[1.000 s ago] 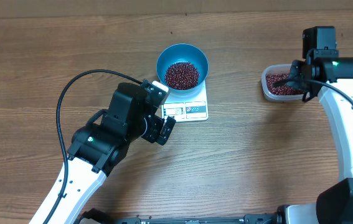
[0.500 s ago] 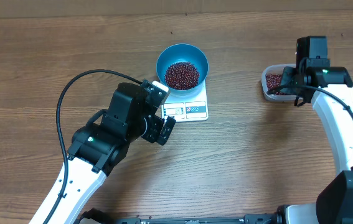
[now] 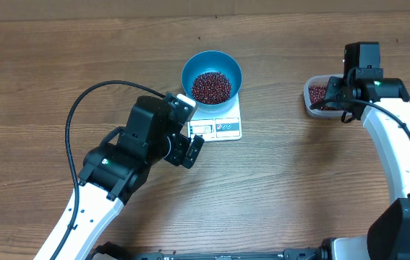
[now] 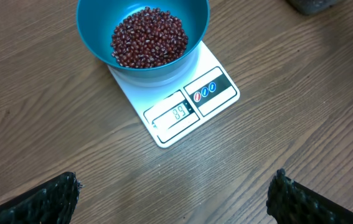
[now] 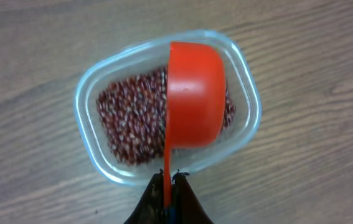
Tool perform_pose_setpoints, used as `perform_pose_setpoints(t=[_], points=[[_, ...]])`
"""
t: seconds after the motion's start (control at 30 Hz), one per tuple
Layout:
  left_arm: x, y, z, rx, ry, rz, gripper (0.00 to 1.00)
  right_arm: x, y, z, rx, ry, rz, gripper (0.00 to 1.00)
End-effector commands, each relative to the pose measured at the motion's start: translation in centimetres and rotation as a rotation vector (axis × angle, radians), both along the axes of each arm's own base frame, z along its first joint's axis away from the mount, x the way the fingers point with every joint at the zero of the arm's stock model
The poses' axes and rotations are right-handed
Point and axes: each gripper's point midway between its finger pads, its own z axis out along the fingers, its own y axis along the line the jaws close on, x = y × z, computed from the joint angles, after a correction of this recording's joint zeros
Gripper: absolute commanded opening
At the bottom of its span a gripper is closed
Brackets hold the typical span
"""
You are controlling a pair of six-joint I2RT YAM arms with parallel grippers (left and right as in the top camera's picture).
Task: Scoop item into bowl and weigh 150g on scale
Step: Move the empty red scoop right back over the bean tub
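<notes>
The blue bowl (image 3: 212,63) stands on the white scale (image 3: 225,127), holding a heap of dark red-brown beans (image 3: 211,87). In the left wrist view the bowl (image 4: 92,28), its beans (image 4: 149,37) and the scale (image 4: 216,68) lie ahead, and the display reads 89. My left gripper (image 3: 190,149) hovers just near-left of the scale, open and empty (image 4: 176,193). My right gripper (image 5: 170,182) is shut on the thin handle of a red scoop (image 5: 195,93). The scoop's rounded back faces the camera, over more beans (image 5: 129,121) in a clear tub (image 5: 92,134).
The clear tub (image 3: 314,101) sits at the right of the wooden table, partly covered by my right wrist (image 3: 360,76). A black cable (image 3: 89,97) loops off the left arm. Bare wood lies between the scale and the tub.
My right arm has come down over the tub, covering more of it. The left arm, bowl and scale have not moved.
</notes>
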Motion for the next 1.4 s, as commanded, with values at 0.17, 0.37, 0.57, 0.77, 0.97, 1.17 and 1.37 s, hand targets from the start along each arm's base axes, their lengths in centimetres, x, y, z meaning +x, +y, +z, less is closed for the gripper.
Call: perform_pose_setpoints(t=[0.17,0.37,0.57,0.77,0.97,1.17,1.37], points=[[0.2,-0.5,0.8,-0.025,-0.009,-0.006,0.99,-1.2,0.1,-0.5,0.001,0.050,0.005,0.04],[0.2,-0.5,0.8,-0.025,-0.009,-0.006,1.00,-0.5,0.7,-0.4,0.035,0.025,0.021,0.04],[0.2,-0.5,0.8,-0.025,-0.009,-0.006,0.99,-0.1,1.1,-0.3,0.058,0.006,0.029,0.04],[0.2,-0.5,0.8,-0.025,-0.009,-0.006,1.00,-0.1,2.0,-0.4,0.105,0.008,0.048,0.04],[0.2,-0.5,0.8,-0.025,-0.009,-0.006,0.99,0.5,2.1,-0.1,0.112,-0.019,0.053,0.04],[0.2,-0.5,0.8,-0.025,-0.009,-0.006,1.00,0.3,2.1,-0.4,0.114,-0.010,0.049,0.04],[0.2,-0.5,0.8,-0.025,-0.009,-0.006,1.00,-0.1,2.1,-2.1,0.118,0.054,0.045,0.04]])
